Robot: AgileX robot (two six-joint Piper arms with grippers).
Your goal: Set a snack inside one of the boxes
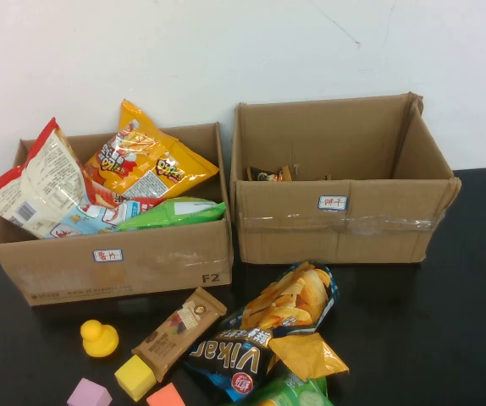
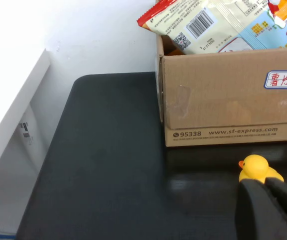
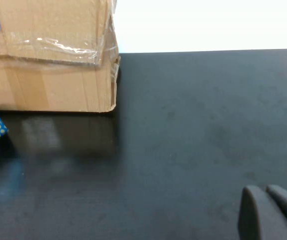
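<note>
Several snacks lie on the black table in front of the boxes: a brown snack bar (image 1: 178,331), a dark "Vikar" bag (image 1: 230,361), a small orange packet (image 1: 306,355) and a green bag (image 1: 298,393). The left box (image 1: 112,262) is full of snack bags. The right box (image 1: 336,222) holds some small snacks (image 1: 270,174). Neither gripper shows in the high view. My left gripper (image 2: 264,183) is shut and empty, in front of a yellow duck (image 2: 256,167). My right gripper (image 3: 264,190) is shut and empty over bare table, to the right of the right box (image 3: 48,65).
A yellow duck (image 1: 99,338), a yellow cube (image 1: 135,377), a purple block (image 1: 89,394) and an orange block (image 1: 166,396) sit at the front left. A white wall stands behind the boxes. The table to the right of the right box is bare (image 3: 198,125).
</note>
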